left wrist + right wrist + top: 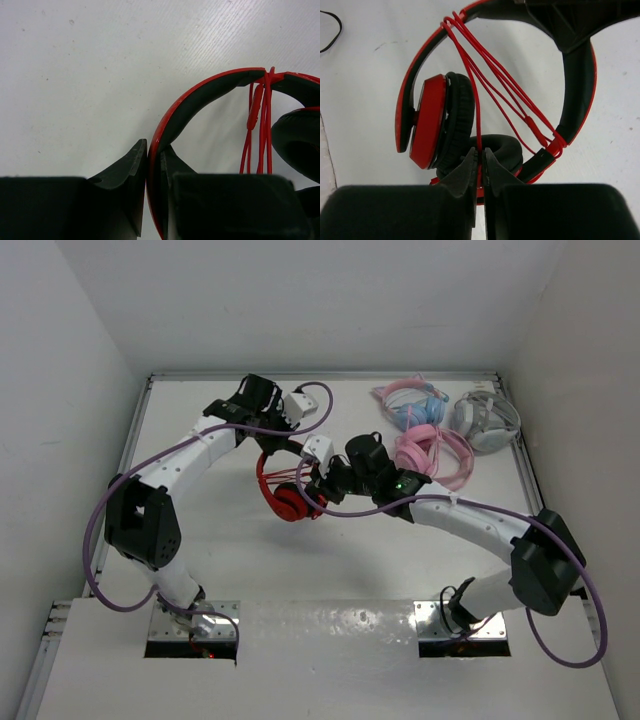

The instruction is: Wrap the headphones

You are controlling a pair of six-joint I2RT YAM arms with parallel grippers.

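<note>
The red headphones [285,495] hang above mid-table, red ear cups [427,120] folded together, black-and-red headband [200,97] arching up. The thin red cable [495,75] runs in several strands across the headband's opening. My left gripper [283,452] is shut on the headband [156,150]; its body shows in the right wrist view [570,22]. My right gripper [480,157] is shut on one cable strand just above the lower ear pad [502,147], and it sits right of the headphones in the top view [322,480].
Pink headphones [432,452], pink-and-blue headphones [412,405] and grey-white headphones [487,420] lie at the back right. White walls enclose the table on three sides. A thin black cord [331,31] lies at the right wrist view's upper left.
</note>
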